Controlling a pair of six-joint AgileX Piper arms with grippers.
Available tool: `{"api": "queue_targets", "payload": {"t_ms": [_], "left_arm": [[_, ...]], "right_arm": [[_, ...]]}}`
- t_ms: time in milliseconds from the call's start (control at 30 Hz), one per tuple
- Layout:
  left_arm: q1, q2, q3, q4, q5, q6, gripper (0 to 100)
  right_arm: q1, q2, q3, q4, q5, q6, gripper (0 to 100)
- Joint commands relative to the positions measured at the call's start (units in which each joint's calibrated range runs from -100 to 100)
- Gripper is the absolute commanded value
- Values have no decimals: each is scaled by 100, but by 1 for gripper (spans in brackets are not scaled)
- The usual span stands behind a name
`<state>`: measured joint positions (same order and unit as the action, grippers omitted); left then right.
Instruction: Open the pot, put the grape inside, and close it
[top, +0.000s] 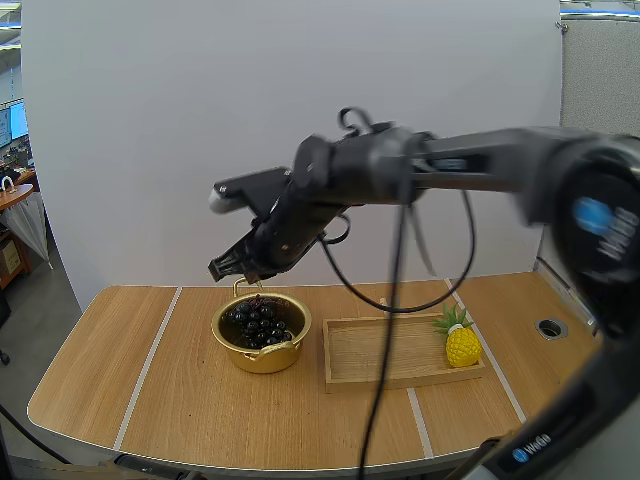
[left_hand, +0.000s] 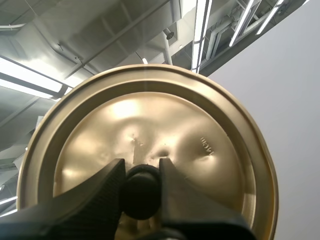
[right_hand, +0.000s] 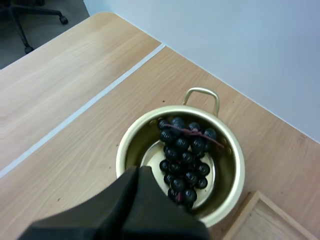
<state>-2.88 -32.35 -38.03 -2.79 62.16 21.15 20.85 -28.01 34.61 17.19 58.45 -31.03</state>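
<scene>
Pot: is being shown uncovered at the lower centre-left of the high view, standing upright on the worktop, its golden rim facing up.
Grapes: are inside the pot, a dark bunch lying on its bottom and against its inner wall.
Lid: is being held off the pot, its golden face being turned toward the left wrist camera.
Knob: the lid's black knob is being pinched from both sides.
Left claw: is being closed onto the knob, one black finger pressed against each side, so the lid is being gripped by it.
Right claw: is being held just above the pot's rear handle, left of centre in the high view; its fingers are being pressed together into one dark wedge with nothing between them. Whether the handle is being touched cannot be told.
Wooden tray: is being shown flat on the worktop at the lower centre-right, just beside the pot.
Pineapple: a small yellow one is resting upright at the tray's right end.
</scene>
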Motion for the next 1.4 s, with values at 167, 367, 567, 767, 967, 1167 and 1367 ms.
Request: {"api": "queue_targets", "payload": {"t_ms": [167, 367, 567, 767, 967, 1167, 1367], "left_arm": [[-14, -18, -43, 39, -294, -57, 0], [-14, -18, -43, 39, -294, -57, 0], [-14, -18, -43, 39, -294, -57, 0], [-14, -18, -43, 39, -294, -57, 0], [-14, -18, -43, 39, -294, -57, 0], [-14, -54, -43, 28, 163, -57, 0], [-14, -152, -43, -37, 3344, -57, 0]], "right_arm": [[-2, -2254, 865, -256, 970, 94, 0], [-2, -3600, 1057, -295, 1808, 233, 0], [-2, -4724, 1275, -538, 2688, 401, 0], [-2, -5466, 1463, -614, 3435, 560, 0], [-27, -5843, 1463, -1040, 3659, 761, 0], [-178, -5906, 1463, -1061, 3875, 761, 0], [-190, -5915, 1463, -1061, 3893, 761, 0]]}}
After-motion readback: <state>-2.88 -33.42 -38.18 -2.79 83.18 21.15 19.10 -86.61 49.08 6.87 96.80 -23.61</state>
